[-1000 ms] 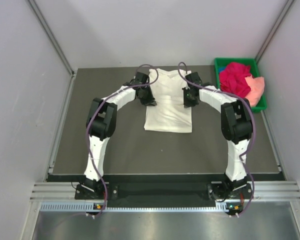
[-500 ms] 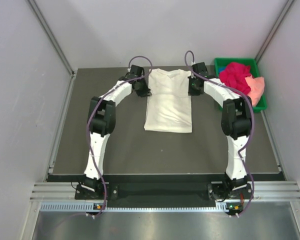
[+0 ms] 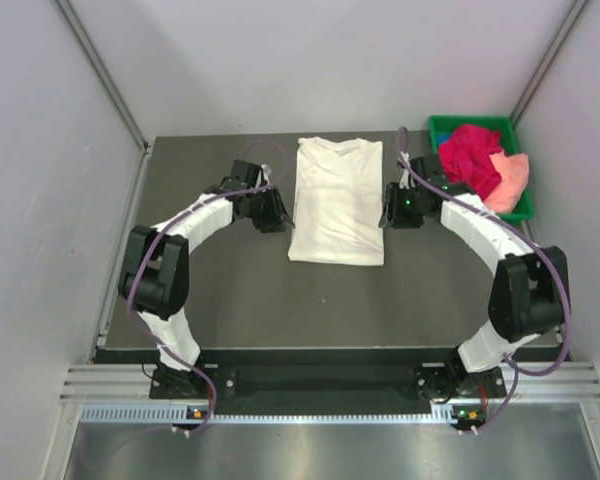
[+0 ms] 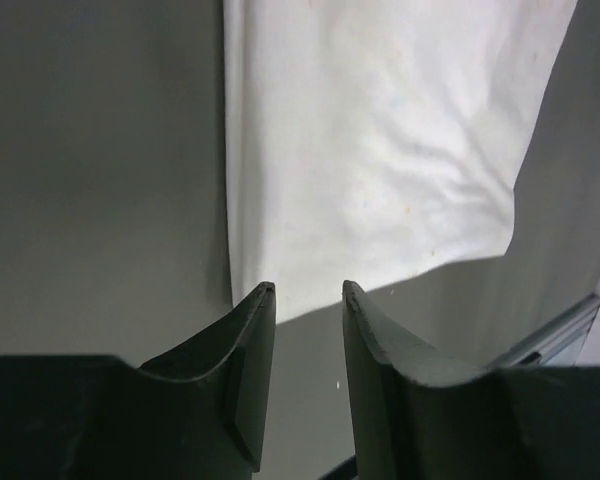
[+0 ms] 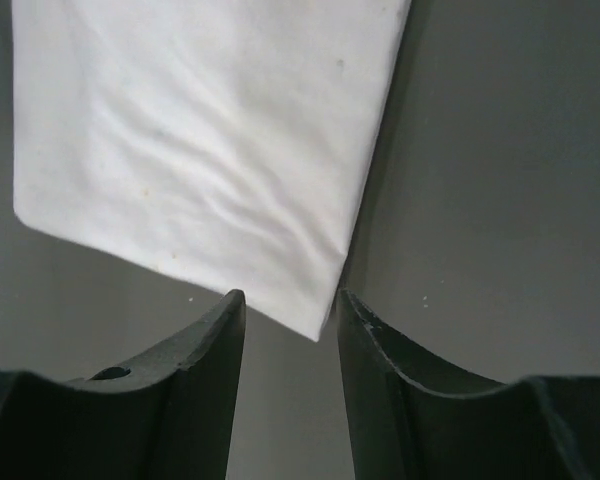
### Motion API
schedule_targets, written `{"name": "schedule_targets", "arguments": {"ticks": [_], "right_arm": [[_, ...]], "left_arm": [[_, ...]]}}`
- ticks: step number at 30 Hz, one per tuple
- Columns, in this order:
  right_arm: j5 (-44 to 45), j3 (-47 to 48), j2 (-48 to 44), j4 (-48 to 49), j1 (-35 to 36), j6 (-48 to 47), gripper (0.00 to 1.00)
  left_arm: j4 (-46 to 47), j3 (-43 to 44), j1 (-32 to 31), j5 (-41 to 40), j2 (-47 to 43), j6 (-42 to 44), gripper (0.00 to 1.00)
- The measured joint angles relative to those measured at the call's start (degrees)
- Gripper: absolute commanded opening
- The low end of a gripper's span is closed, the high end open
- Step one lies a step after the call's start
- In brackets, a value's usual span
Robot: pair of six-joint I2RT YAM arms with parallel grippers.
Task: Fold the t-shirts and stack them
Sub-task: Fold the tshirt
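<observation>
Cloth soft, light, limp: cream-white shirt (image 3: 337,200) flat on surface (image 3: 230,290), mid-frame. Narrowly parted, empty: left end effector (image 3: 276,212) and right end effector (image 3: 389,212), flanking it. Best pinched at hem corners.
</observation>
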Motion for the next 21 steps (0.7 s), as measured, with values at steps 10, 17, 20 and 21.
{"name": "schedule_targets", "arguments": {"ticks": [10,17,20,21], "right_arm": [[-9.7,-15.0,-4.2,5.5,-0.3,-1.7,0.50],[-11.8,-17.5,-1.8,9.6,-0.4,-2.3,0.50],[-11.9,-17.5,-1.0,10.7,-0.6,-2.9,0.50],[-11.9,-17.5,-0.8,11.0,-0.6,-3.0,0.50]], "left_arm": [[4.4,-10.1,-0.2,4.7,-2.5,1.9,0.44],[8.5,-12.2,-0.2,6.9,-2.0,2.0,0.44],[9.1,-12.8,-0.3,7.0,-1.3,2.1,0.44],[9.1,-12.9,-0.3,7.0,-1.1,2.2,0.44]]}}
